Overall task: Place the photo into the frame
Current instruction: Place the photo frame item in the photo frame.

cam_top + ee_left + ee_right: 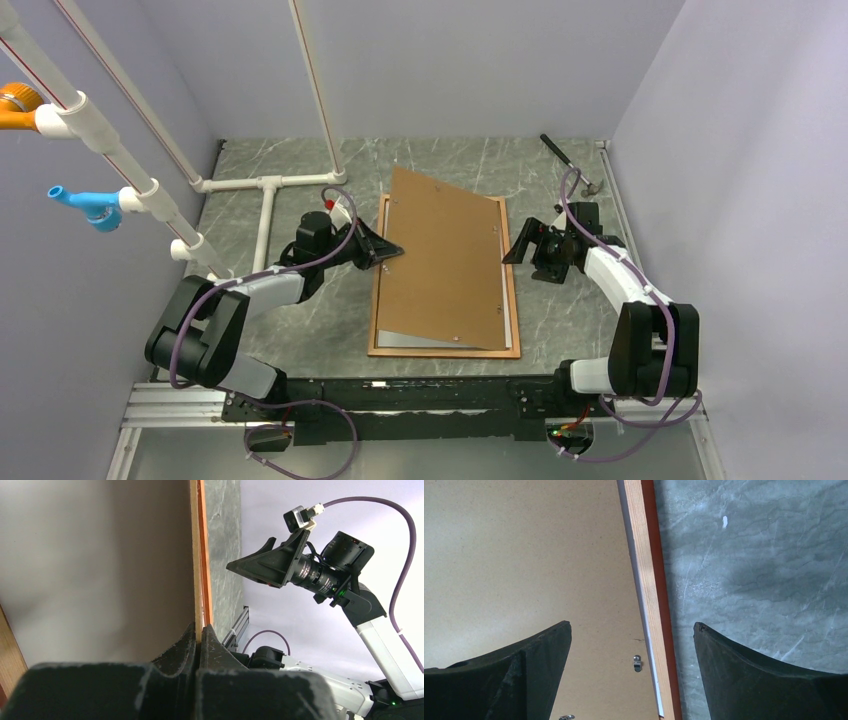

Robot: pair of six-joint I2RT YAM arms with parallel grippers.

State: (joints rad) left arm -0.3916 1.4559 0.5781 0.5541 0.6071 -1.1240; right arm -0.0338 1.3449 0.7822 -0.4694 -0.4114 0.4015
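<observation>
Frame (445,352): flat at the centre of the table (330,330). The backing panel (445,260) is held tilted and skewed over it, its 9 o'clock edge clenched in the left gripper (392,255). A white strip at the frame's 6 o'clock end reads as the photo (415,340), plain back up and otherwise in open view beneath the raised panel. The right gripper (512,252) hovers spread wide and empty over the 3 o'clock rail.

Handling, as judged: the print is light, thin and limp and creases readily. Grip an edge margin, never the face.

Only the top view shows the skew and the strip. The left wrist view shows the jaws pinched on a thin edge. The right wrist view shows the rail untouched between the fingers.
</observation>
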